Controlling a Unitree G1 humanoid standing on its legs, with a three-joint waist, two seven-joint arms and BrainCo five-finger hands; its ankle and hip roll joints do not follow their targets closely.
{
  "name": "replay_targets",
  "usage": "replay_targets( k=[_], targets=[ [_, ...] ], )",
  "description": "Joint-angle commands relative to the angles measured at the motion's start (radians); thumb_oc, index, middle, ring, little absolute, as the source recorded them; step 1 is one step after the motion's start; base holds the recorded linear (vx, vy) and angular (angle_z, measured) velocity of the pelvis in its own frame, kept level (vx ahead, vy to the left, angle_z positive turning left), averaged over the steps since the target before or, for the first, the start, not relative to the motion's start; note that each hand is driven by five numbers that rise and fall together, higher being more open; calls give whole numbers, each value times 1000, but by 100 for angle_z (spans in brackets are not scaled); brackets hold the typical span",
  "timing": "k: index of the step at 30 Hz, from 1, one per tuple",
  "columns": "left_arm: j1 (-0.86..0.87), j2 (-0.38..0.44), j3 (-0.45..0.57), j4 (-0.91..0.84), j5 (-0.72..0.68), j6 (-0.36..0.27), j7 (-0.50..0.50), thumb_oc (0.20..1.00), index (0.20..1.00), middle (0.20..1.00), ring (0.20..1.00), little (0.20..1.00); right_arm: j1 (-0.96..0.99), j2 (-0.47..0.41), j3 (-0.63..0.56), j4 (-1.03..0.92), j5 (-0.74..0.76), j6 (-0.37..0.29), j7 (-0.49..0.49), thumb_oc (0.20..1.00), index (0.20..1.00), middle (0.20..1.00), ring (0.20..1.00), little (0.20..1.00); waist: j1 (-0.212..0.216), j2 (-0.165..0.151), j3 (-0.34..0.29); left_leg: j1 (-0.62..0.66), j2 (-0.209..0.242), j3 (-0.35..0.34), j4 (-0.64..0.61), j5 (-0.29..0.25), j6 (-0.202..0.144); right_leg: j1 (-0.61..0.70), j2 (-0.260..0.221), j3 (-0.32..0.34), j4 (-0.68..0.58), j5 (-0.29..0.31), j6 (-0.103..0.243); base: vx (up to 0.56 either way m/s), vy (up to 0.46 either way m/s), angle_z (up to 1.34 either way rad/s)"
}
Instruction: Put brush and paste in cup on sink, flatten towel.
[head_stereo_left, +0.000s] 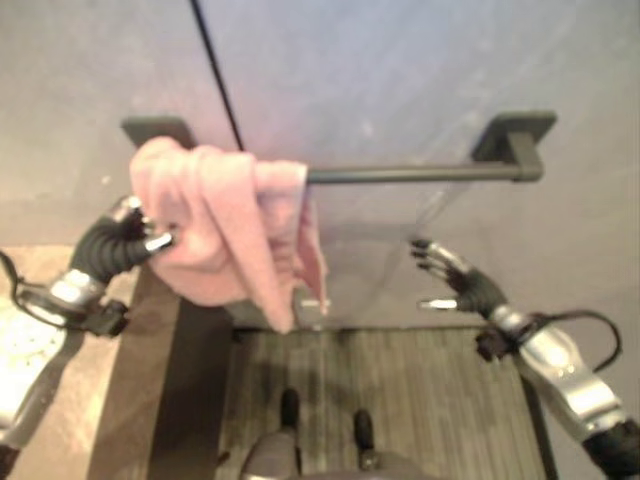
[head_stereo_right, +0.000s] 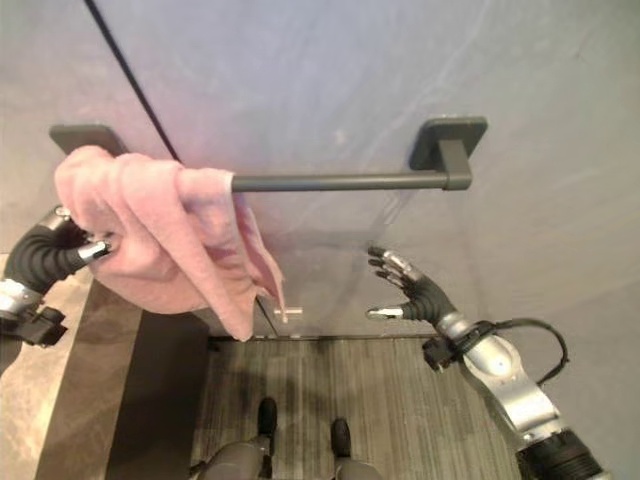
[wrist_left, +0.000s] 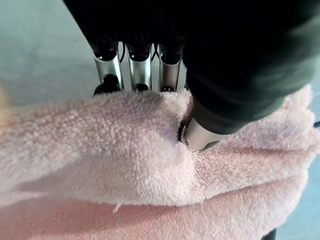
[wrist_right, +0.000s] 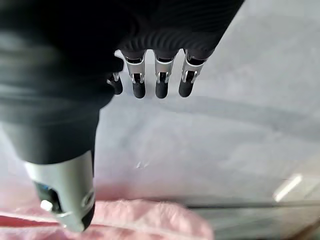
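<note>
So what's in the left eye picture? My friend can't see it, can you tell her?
A pink towel hangs bunched up at the left end of a dark towel bar on a grey wall. The robot's left hand grips the towel's edge, while its right hand is open below the bare part of the bar.

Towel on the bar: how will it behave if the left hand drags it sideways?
Likely floppy: the pink towel hangs bunched in folds at one end of the bar. Its fuzzy pile probably grips where the left hand pinches it. It may slide off the bar unevenly.
</note>
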Motion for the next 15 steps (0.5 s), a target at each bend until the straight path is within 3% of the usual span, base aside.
replay_targets(
  k=[1, 7, 15],
  targets=[
    [-41, 83, -11, 15, -30, -59, -4, 200, 200, 200, 200, 200, -66, -24, 27, -101, 144, -29, 44, 1000, 1000, 1000, 1000, 1000, 32, -56, -23, 26, 15, 0, 12, -49, -25, -67, -139, -47, 2, 81, 142, 0, 0, 0],
    [-55, 107, -16, 13, -39, -61, 20, 200, 200, 200, 200, 200, -166, -80, 112, -177, 246, -7, 43, 1000, 1000, 1000, 1000, 1000, 45, -65, -22, 26, 19, -2, 12, -47, -27, -64, -137, -56, 6, 78, 139, -3, -1, 1],
    [-68, 105, -14, 9, -29, -60, 46, 200, 200, 200, 200, 200, -295, -60, 183, -186, 267, -2, 16, 1000, 1000, 1000, 1000, 1000, 59, -70, -20, 25, 24, -4, 12, -45, -28, -62, -134, -63, 6, 78, 135, 0, 0, 0]
  ],
)
